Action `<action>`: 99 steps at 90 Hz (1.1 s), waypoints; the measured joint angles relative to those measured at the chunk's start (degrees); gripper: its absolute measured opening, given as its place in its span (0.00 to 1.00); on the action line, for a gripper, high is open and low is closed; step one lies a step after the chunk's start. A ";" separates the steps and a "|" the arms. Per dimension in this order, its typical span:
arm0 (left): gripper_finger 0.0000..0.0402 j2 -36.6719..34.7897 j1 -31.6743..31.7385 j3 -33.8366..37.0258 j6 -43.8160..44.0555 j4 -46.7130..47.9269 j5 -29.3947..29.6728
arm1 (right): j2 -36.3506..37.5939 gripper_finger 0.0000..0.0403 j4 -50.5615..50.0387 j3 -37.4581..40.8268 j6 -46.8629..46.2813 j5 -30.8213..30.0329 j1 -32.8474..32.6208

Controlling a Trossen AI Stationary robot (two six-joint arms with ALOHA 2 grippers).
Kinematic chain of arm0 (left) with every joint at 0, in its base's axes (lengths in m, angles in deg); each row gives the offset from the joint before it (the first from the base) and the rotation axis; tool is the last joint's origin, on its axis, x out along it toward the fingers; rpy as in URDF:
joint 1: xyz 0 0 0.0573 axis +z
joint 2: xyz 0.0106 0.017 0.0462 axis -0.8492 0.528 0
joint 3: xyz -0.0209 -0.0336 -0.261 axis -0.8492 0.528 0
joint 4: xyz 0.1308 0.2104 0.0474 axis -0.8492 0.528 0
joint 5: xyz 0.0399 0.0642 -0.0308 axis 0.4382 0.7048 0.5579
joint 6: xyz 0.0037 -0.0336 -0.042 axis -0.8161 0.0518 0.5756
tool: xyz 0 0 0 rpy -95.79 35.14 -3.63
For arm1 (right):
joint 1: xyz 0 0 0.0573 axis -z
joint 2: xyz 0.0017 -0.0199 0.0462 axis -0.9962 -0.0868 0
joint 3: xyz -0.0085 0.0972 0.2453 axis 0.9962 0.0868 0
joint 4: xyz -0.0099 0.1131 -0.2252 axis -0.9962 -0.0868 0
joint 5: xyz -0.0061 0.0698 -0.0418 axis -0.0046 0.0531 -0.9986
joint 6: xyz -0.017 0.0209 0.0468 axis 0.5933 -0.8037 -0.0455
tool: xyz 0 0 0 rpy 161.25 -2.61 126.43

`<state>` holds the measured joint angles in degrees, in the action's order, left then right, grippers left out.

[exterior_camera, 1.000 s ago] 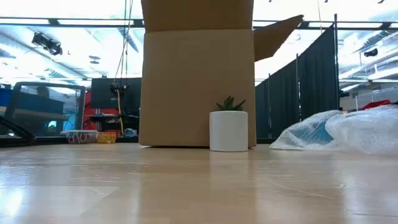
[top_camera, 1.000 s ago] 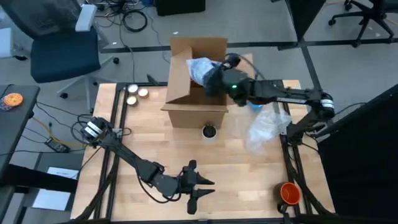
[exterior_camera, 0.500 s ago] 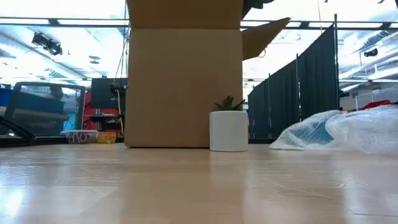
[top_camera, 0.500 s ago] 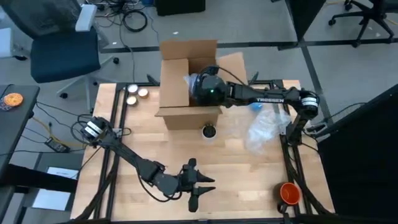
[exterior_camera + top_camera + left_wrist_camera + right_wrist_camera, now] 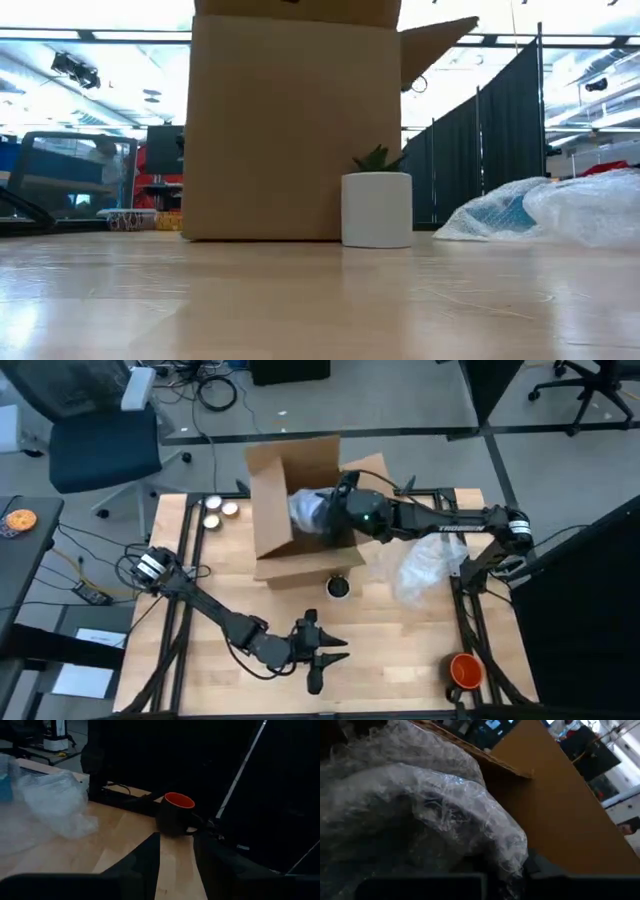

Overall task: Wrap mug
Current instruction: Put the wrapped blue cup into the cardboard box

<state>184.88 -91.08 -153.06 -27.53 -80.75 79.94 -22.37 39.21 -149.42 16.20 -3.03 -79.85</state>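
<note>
Bubble-wrapped mug (image 5: pixel 306 510) is held inside the cardboard box (image 5: pixel 272 525) by the right gripper (image 5: pixel 332 515), its fingers hidden. Beyond the box, the left gripper (image 5: pixel 318 660) is parked, fingers spread.

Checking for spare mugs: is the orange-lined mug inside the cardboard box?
No, the orange-lined mug stands on the table's near right corner, far from the cardboard box.

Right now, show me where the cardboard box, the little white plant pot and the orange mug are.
cardboard box (image 5: pixel 290 130), low view, middle of its front wall.
white plant pot (image 5: pixel 377 210), low view, centre of its side.
orange mug (image 5: pixel 175 815), left wrist view, dark outer wall below the orange rim.
</note>
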 joint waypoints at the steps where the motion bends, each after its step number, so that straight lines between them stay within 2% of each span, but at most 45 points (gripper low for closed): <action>1: 0.26 0.00 0.00 0.00 0.00 0.01 0.00 | 0.06 0.01 -0.16 0.00 -0.54 0.62 0.15; 17: 0.26 0.00 -0.04 0.00 0.00 0.10 0.00 | -0.78 0.01 -5.63 0.02 -8.46 12.37 2.58; 39: 0.26 0.00 -0.04 0.00 0.00 0.11 0.00 | -1.94 0.01 -10.34 0.09 -14.60 14.51 4.52; 53: 0.26 0.13 0.69 0.00 0.00 0.03 -0.05 | -2.87 0.01 -12.13 0.11 -17.32 27.14 5.14; 63: 0.26 0.28 1.55 0.00 0.00 -0.78 0.00 | -3.83 0.01 -12.71 0.11 -19.51 32.77 5.16; 79: 0.26 0.28 1.73 0.00 0.00 -1.35 -0.02 | -5.94 0.01 -14.70 0.63 -20.34 32.53 5.77; 99: 0.26 0.26 1.81 -0.02 0.00 -1.04 -0.02 | -8.93 0.01 -18.47 1.82 -27.05 32.73 7.22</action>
<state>185.15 -89.27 -153.08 -27.53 -81.80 79.91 -31.30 20.73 -147.59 -10.85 29.71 -72.64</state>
